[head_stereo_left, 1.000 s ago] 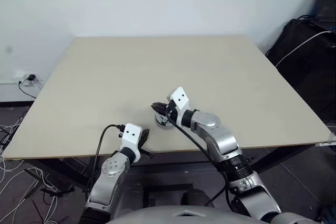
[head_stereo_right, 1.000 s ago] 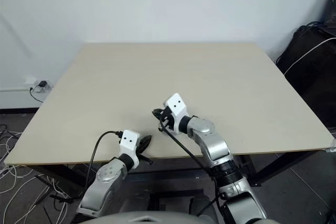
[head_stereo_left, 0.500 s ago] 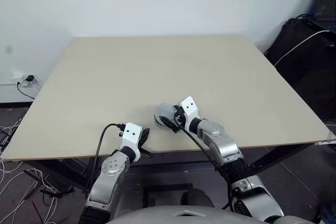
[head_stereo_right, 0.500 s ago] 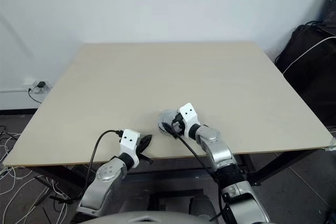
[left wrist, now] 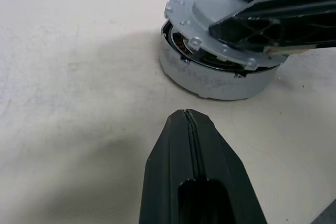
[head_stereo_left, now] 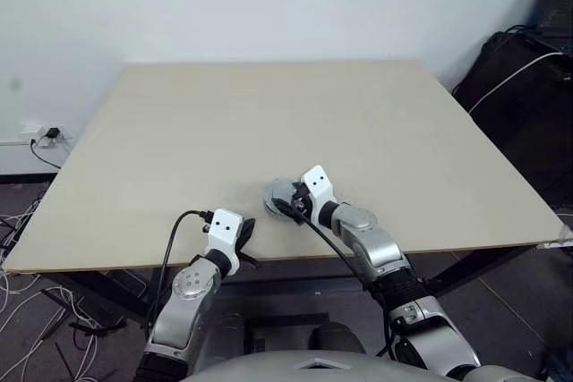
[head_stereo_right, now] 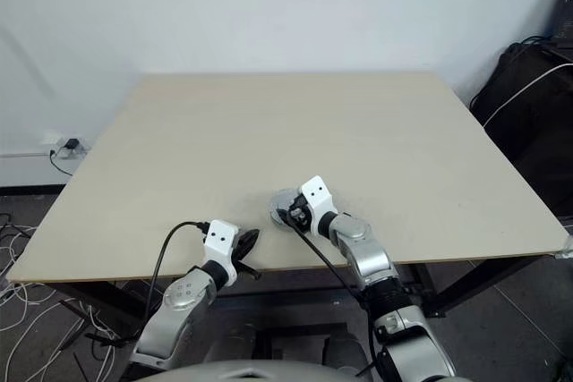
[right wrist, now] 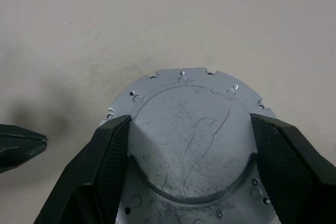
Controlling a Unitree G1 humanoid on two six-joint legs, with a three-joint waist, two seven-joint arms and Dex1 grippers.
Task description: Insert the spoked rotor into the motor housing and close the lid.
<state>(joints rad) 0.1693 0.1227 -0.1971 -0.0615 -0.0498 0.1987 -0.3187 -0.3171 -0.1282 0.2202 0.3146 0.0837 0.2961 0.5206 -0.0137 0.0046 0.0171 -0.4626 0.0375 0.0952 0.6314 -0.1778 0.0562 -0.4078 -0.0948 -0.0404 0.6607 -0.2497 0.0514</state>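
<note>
The left tool point(left wrist: 191, 124) rests at the near edge of the desk point(head_stereo_left: 269, 114), its 2 fingers pressed together, holding nothing. Just beyond its tip the motor housing point(left wrist: 210, 80) stands on the desk, copper windings visible under the lid point(right wrist: 189, 129), which sits tilted on its top. The right tool point(right wrist: 189, 145) straddles the lid's raised centre, its 2 fingers point(right wrist: 105, 166) spread wide at either side of the dome.

the lid point(right wrist: 189, 145) hides the motor housing point(left wrist: 210, 77) interior, so the spoked rotor can't be seen.
</note>
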